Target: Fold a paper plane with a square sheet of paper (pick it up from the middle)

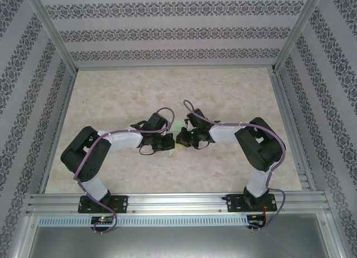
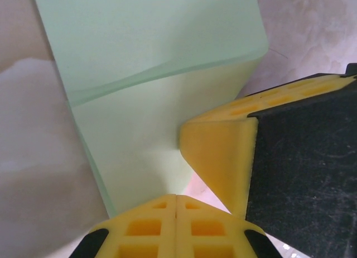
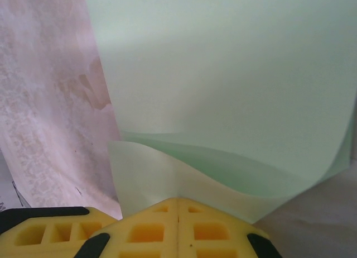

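On the left we see the left arm (image 1: 89,152): glossy black shells, a white link and a mauve braided cable, bent in towards the middle. Its left claw (image 1: 168,142) has blocky yellow fingers (image 2: 156,214) of a matt, foam-like material moulded with square pockets. In the left wrist view the two tips press together with no gap, clamped on an edge of the square sheet of paper (image 2: 145,62).

The sheet is thin, smooth, pale green and unmarked. It sits between the two claws at the middle of the tabletop, and we cannot tell whether it touches the surface. It is doubled over, one layer bowing away from the other in a soft curve rather than a sharp crease.

Just right of it, the right claw (image 1: 184,137) has the same pocketed yellow fingers (image 3: 162,214), likewise closed tight on the sheet, the two claws nearly tip to tip. The right arm (image 1: 259,149) mirrors the left.

The tabletop (image 1: 234,90) is flat, beige and marbled, with a faint sheen. Brushed aluminium rails (image 1: 178,201) frame it, and walls (image 1: 167,34) papered in white with dark floral bands enclose three sides
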